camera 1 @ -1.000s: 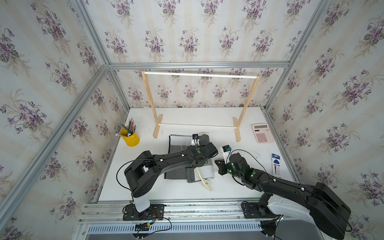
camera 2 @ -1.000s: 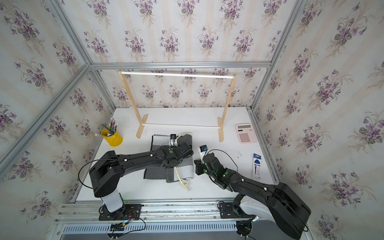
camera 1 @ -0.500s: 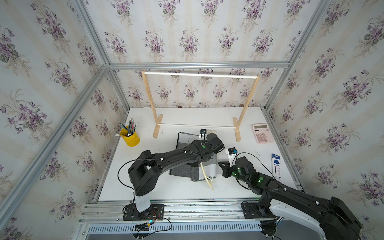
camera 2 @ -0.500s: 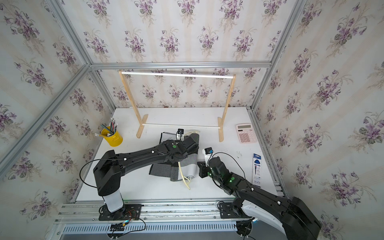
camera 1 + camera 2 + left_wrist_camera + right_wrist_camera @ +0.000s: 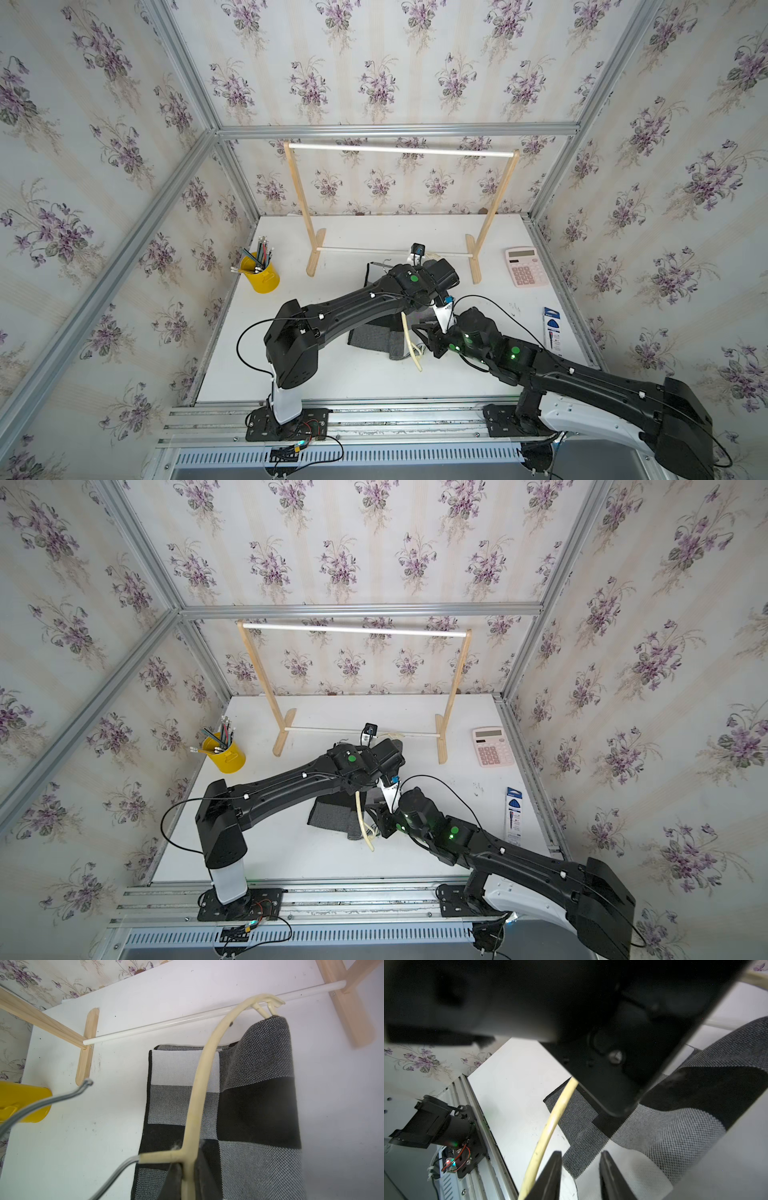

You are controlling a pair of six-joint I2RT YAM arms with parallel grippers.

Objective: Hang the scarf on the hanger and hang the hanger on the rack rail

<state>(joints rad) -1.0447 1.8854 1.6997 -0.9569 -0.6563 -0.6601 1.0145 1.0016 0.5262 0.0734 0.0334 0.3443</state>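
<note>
My right gripper (image 5: 580, 1169) is now standing with its jaws apart and is pinching nothing; one second ago it was shut. So I am judging that it is reaching for the scarf (image 5: 664, 1132), which is lying just past its fingertips. My left gripper (image 5: 187, 1169) is staying pressed together on the neck of the hanger (image 5: 199, 1088). Beyond this hand, one part of the scarf is rising over the hanger's far end and the rest is lying on the table (image 5: 83, 1136). The draping is looking begun, not finished.
</note>
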